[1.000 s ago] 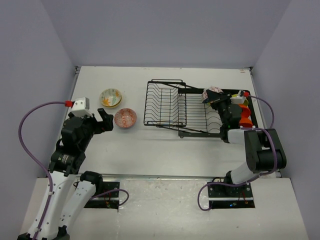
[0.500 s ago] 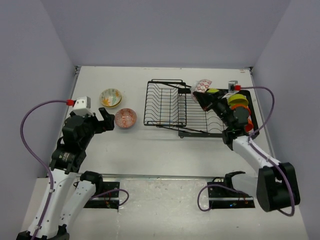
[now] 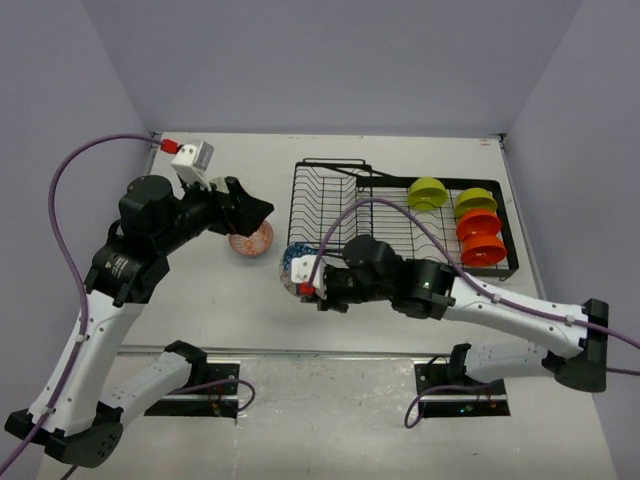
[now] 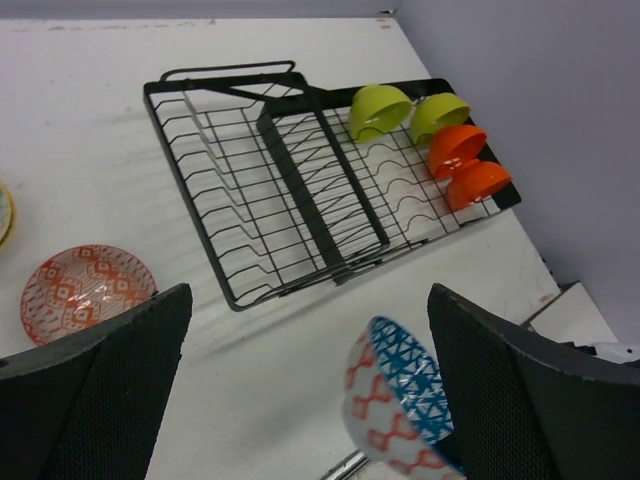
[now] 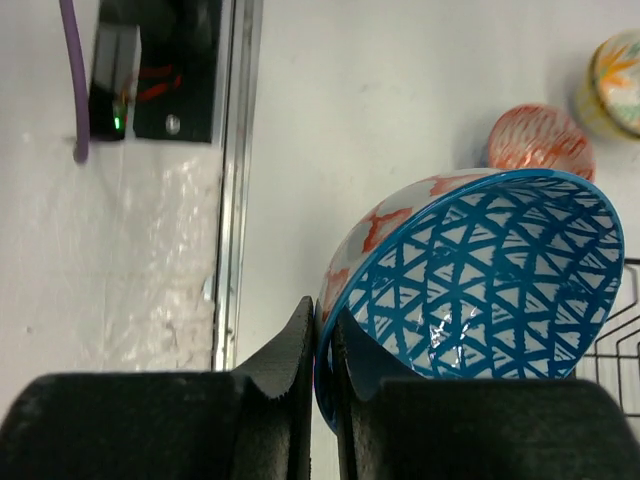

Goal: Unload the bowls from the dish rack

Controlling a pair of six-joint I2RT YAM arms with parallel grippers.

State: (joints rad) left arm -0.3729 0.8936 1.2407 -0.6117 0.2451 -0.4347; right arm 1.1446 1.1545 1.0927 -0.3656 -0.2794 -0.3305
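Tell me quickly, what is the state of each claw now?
Left claw: open, holding nothing.
Right claw: closed on the rim of the blue-patterned bowl.

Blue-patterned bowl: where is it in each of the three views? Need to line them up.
Top external: blue-patterned bowl sits left of centre, in mid-frame.
Left wrist: bottom edge, right of centre.
Right wrist: centre-right, filling much of the frame, its rim pinched by the right gripper.
Shared landmark: pinkish-patterned bowl, at the left edge in the left wrist view and upper right in the right wrist view.
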